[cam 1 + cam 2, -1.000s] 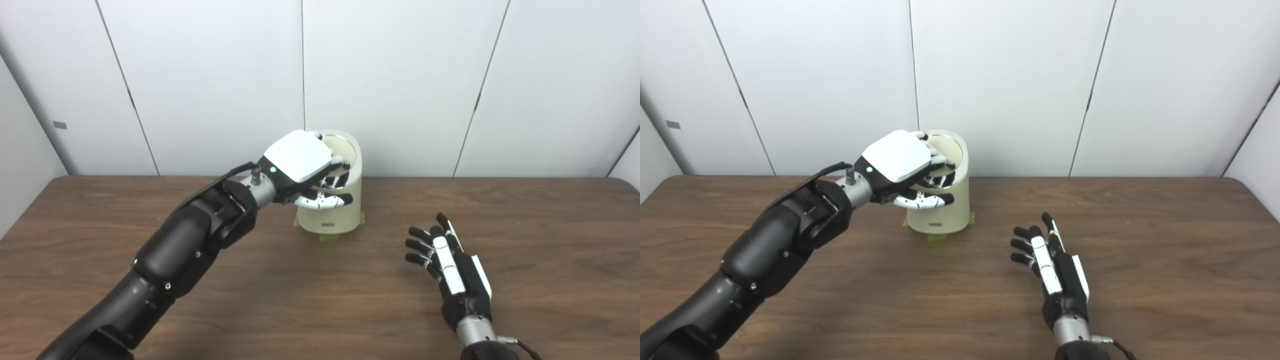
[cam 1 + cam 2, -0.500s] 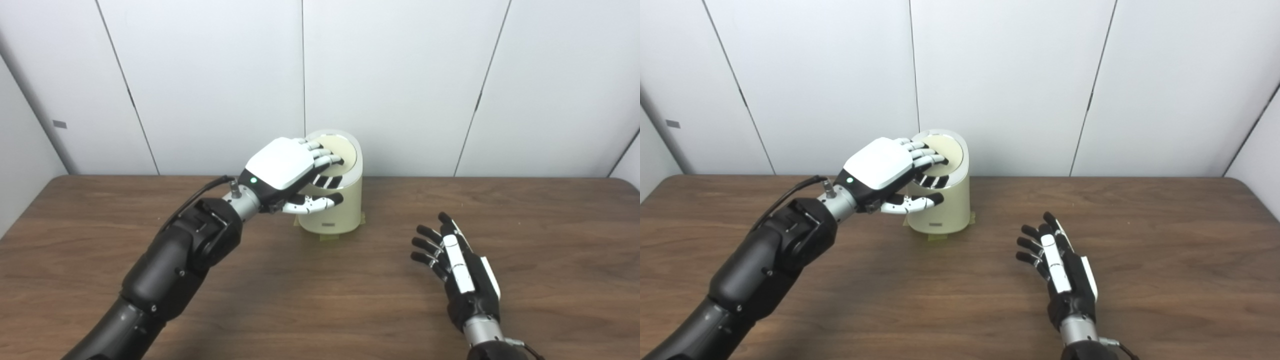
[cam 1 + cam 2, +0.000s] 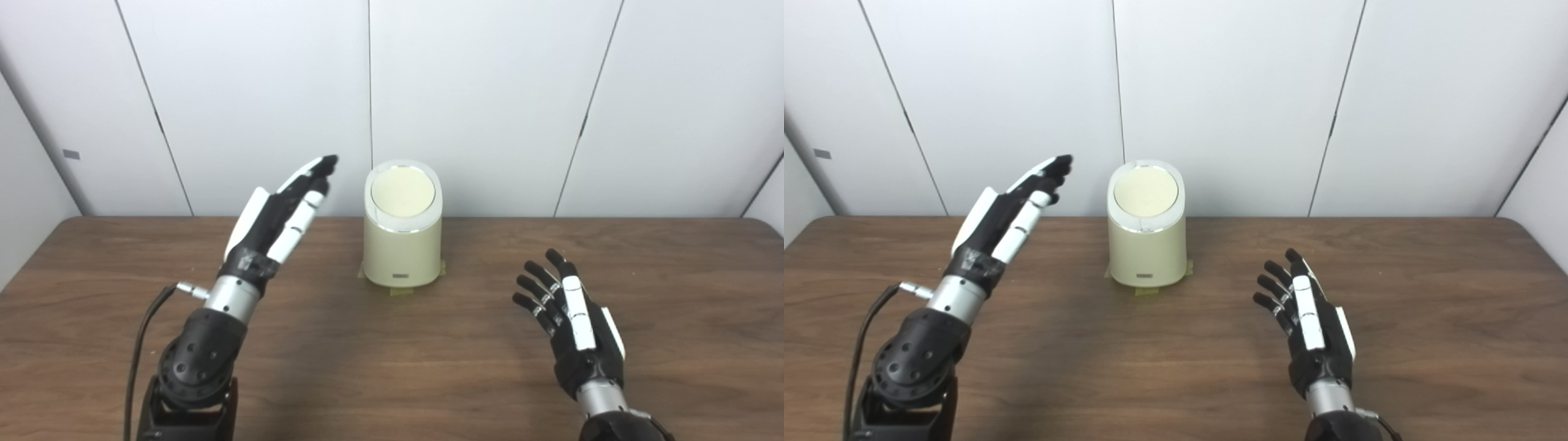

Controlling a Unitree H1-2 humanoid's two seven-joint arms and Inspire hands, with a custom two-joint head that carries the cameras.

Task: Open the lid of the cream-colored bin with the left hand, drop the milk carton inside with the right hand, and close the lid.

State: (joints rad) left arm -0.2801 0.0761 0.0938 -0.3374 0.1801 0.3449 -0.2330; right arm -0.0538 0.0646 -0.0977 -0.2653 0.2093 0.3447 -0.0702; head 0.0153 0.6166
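Left eye view: a brown wooden bench (image 3: 392, 367) meets white wall panels (image 3: 490, 92); the lidded cream bin (image 3: 402, 245) stands at its far edge between the empty, spread-fingered left hand (image 3: 278, 211) and right hand (image 3: 576, 324).

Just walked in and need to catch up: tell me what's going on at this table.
Nothing is being handled right now. The cream-colored bin stands at the back of the wooden table with its lid shut. The left hand is raised beside the bin, open and apart from it. The right hand hovers open over the table, empty. No milk carton is in view.
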